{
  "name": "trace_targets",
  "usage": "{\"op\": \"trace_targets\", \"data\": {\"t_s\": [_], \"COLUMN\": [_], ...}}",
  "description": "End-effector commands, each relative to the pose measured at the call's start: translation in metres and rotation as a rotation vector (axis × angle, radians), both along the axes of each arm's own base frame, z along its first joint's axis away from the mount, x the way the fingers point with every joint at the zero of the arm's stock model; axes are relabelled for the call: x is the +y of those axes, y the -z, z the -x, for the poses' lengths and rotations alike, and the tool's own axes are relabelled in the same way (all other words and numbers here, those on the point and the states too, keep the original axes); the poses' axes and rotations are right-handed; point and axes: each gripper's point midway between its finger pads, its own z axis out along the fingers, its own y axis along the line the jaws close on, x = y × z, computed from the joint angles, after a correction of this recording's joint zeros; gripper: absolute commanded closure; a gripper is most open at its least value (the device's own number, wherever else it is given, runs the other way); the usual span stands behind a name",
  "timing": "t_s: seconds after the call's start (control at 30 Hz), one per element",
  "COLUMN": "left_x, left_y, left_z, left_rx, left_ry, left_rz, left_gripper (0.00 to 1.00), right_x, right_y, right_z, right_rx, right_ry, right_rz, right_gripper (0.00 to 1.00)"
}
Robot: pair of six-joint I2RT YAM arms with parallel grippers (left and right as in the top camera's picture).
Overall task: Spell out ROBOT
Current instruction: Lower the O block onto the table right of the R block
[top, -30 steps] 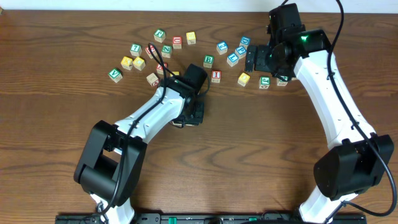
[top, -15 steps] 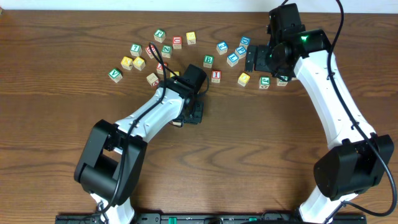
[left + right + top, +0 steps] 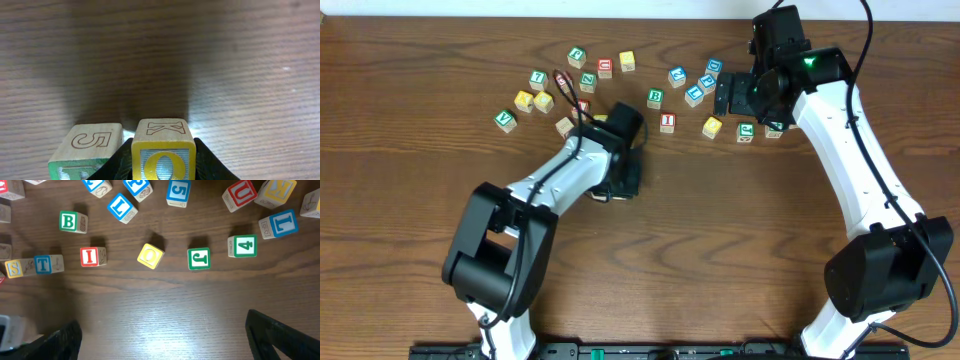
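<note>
In the left wrist view my left gripper (image 3: 162, 167) is shut on a yellow block with a yellow O on its front and a K on top (image 3: 162, 150). The block rests low on the wood, right beside a block with a green front and a 5 on top (image 3: 90, 147). In the overhead view the left gripper (image 3: 618, 180) hides both blocks. My right gripper (image 3: 725, 97) hovers open and empty above the right cluster; its fingers (image 3: 165, 340) frame bare wood. Below it lie a green B (image 3: 70, 222), a blue T (image 3: 45, 264) and a yellow O block (image 3: 150, 255).
Loose letter blocks lie scattered along the far side of the table: a green V (image 3: 504, 120) and yellow blocks (image 3: 543, 101) at the left, a red I (image 3: 667, 122), a green J (image 3: 746, 132) and blue blocks (image 3: 677, 76) at the right. The brown wood table (image 3: 740, 230) stretches toward me.
My left gripper has shifted slightly left and down with the O block in it. The right arm has not moved.
</note>
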Motion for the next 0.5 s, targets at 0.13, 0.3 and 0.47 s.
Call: {"op": "trace_targets", "data": {"t_s": [0.13,0.3,0.47], "left_x": [0.0024,0.0024,0.0024], "left_y": [0.0097,0.0096,0.0096], "left_z": [0.0037,0.0035,0.0037], "left_rx": [0.040,0.040,0.041], "left_ry": [-0.006,-0.007,-0.007], "left_rz": [0.015,0.015,0.015], "left_gripper": [0.69,0.69,0.62], "right_x": [0.0029,0.0029,0.0029], "right_y": [0.0016,0.0016,0.0016], "right_z": [-0.0007,-0.0007,-0.0007], "right_rx": [0.003,0.003,0.003], "right_ry": [0.001,0.001,0.001], "right_rz": [0.002,0.002,0.002], "right_gripper": [0.01,0.01,0.01]}}
